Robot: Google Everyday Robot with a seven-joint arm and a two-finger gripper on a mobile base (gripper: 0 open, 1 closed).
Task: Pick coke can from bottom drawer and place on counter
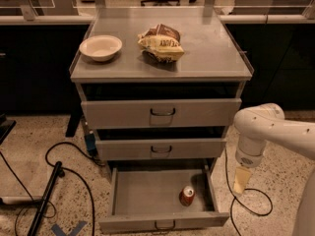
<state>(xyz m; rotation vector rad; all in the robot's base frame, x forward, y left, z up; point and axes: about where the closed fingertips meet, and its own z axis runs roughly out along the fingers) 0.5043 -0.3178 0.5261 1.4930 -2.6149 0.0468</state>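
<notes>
The coke can (187, 195), red with a silver top, stands upright on the floor of the open bottom drawer (142, 193), near its right front. My gripper (241, 181) hangs from the white arm, pointing down over the floor. It is outside the drawer's right wall, right of the can and a little above it. It holds nothing that I can see. The counter (211, 53) is the grey top of the cabinet, above the two upper drawers.
A white bowl (101, 47) and a yellow-and-brown snack bag (160, 43) lie on the counter's left and middle. The top drawer (162, 113) and middle drawer (160, 149) stand slightly pulled out. Black cables (69, 161) and a dark pole (44, 200) lie on the floor at left.
</notes>
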